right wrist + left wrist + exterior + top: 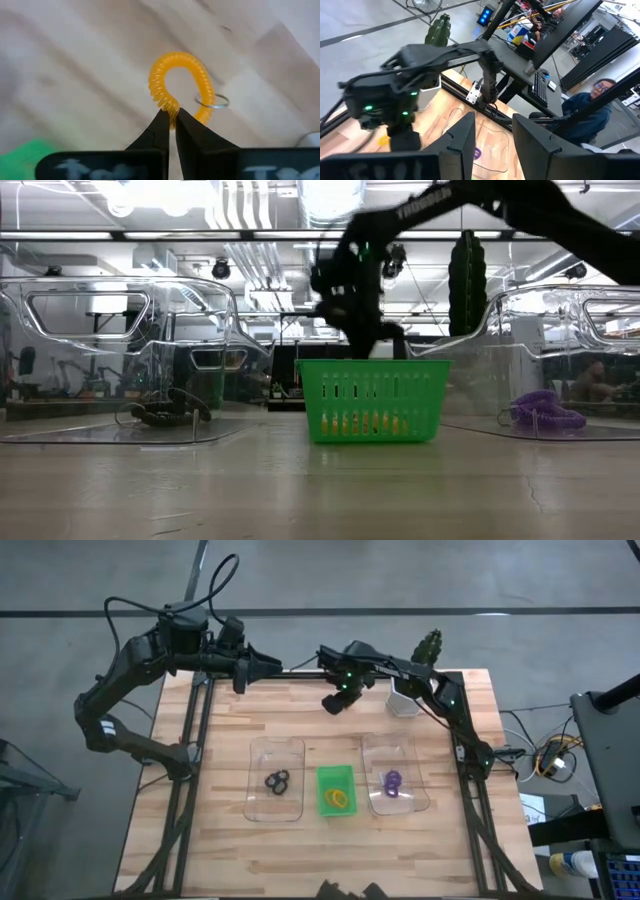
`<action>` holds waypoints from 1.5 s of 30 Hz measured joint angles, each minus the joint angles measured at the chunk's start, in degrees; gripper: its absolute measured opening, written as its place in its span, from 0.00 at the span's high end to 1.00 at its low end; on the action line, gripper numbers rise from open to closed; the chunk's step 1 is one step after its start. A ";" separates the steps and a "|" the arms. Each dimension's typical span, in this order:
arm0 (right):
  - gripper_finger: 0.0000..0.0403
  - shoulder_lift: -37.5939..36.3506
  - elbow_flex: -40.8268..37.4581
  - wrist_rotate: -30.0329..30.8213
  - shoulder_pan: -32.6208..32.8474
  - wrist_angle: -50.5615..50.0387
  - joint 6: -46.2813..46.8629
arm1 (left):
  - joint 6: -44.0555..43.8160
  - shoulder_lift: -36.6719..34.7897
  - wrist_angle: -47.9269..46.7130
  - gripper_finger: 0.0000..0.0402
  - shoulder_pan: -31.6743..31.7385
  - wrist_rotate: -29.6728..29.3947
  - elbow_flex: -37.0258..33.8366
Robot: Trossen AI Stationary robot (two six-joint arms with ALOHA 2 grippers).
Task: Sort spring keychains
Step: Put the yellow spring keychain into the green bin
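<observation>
The right claw (172, 120) is pressed together on an orange keychain (175, 82), pinching the coil at one side; a small metal ring (212, 101) hangs on the coil's other side; the wooden table (75, 65) lies below it. In the high view this claw (333, 703) sits over the table's far middle, beyond the green tray (335, 789); the held keychain cannot be made out there. The left claw (275, 664) waits at the table's far left edge, its fingers (460, 145) spread and holding nothing.

Three trays stand in a row across the middle of the table; the left clear tray (275, 778) holds black keychains (277, 781); the green tray, between the two, holds orange keychains (338, 800); the right clear tray (394, 772) holds purple keychains (392, 781). A white pot (402, 700) stands near the far right corner, with a dark green cactus standing in it. In the left wrist view a person (590, 107) sits at a desk beyond the table.
</observation>
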 joint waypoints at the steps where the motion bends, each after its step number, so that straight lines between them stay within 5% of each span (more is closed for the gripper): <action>1: 0.98 -0.84 0.84 -0.02 0.82 -0.03 0.39 | 0.19 0.00 0.00 0.70 0.00 0.00 0.00; 14: 0.98 -11.14 11.51 -0.01 13.67 1.69 8.79 | 9.98 0.00 -0.13 0.70 0.00 -0.21 -0.02; 27: 0.98 -15.33 13.40 0.46 31.30 1.75 28.89 | 11.91 0.35 -2.23 0.70 0.09 -0.82 -0.22; 37: 0.98 -14.92 0.99 3.29 35.98 0.16 34.89 | 6.25 0.52 -2.51 0.70 0.09 -0.63 -0.22; 45: 0.98 -14.79 -17.07 0.21 35.79 13.98 35.45 | 4.60 0.57 -2.64 0.70 0.09 -0.63 -0.22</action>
